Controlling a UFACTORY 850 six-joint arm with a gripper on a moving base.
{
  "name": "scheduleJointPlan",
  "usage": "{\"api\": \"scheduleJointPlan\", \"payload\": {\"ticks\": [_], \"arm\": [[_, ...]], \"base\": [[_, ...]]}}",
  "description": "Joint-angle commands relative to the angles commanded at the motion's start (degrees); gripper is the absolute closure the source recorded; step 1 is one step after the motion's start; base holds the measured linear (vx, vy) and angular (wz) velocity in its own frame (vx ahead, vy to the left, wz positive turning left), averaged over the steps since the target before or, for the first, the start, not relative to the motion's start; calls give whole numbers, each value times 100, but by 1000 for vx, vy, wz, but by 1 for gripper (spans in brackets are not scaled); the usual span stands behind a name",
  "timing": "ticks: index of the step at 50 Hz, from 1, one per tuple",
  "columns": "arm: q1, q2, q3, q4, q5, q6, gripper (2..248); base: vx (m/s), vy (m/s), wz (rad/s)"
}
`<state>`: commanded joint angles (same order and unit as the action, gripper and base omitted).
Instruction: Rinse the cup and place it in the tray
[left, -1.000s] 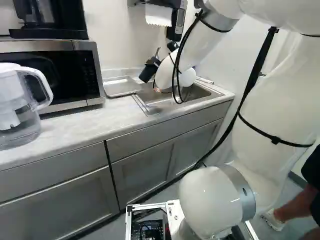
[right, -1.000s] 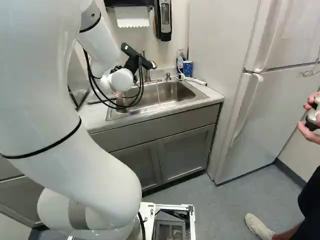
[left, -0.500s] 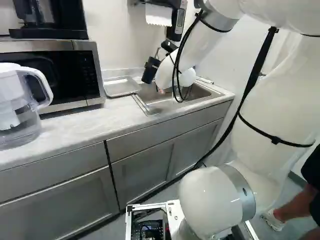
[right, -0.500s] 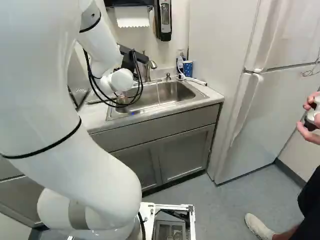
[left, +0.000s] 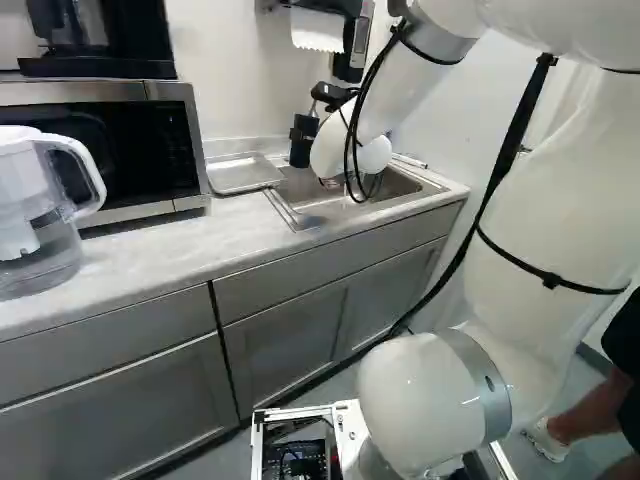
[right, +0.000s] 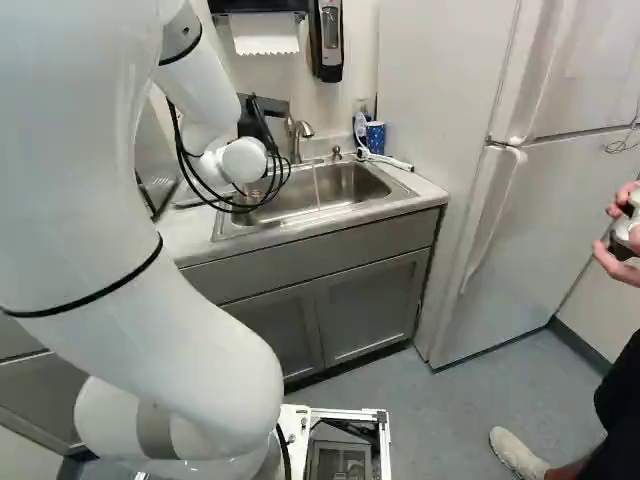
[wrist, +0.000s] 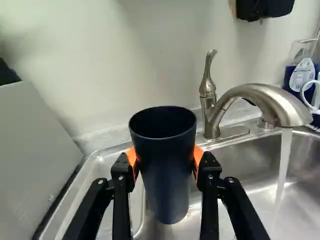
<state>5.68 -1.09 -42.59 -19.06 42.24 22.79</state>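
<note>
In the left base view my gripper (left: 304, 132) holds the dark blue cup (left: 301, 153) over the sink's left end, beside the tray (left: 243, 174). In the wrist view the gripper (wrist: 165, 159) is shut on the cup (wrist: 166, 192), an orange pad against either side. The cup stands roughly upright with its mouth up; its bottom is above the metal below. Water runs from the faucet (wrist: 265, 102) into the sink (wrist: 235, 162), clear of the cup. The shallow metal tray lies on the counter between microwave and sink.
The microwave (left: 110, 145) stands beside the tray, with a water pitcher (left: 35, 215) ahead of it on the counter (left: 150, 245). A blue patterned cup (right: 375, 136) and bottles are behind the sink. Towel and soap dispensers (right: 328, 40) hang above; a fridge (right: 500, 240) stands right.
The gripper has turned the held cup from tilted to nearly upright and shifted it slightly toward the tray. The base has stayed still.
</note>
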Motion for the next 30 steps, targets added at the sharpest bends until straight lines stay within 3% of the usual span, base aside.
{"api": "scheduleJointPlan", "payload": {"ticks": [11, 30], "arm": [[0, 0, 0, 21, 0, -662, 126], [53, -29, -30, 21, 0, -662, 126]], "base": [[0, 0, 0], [0, 0, 0]]}}
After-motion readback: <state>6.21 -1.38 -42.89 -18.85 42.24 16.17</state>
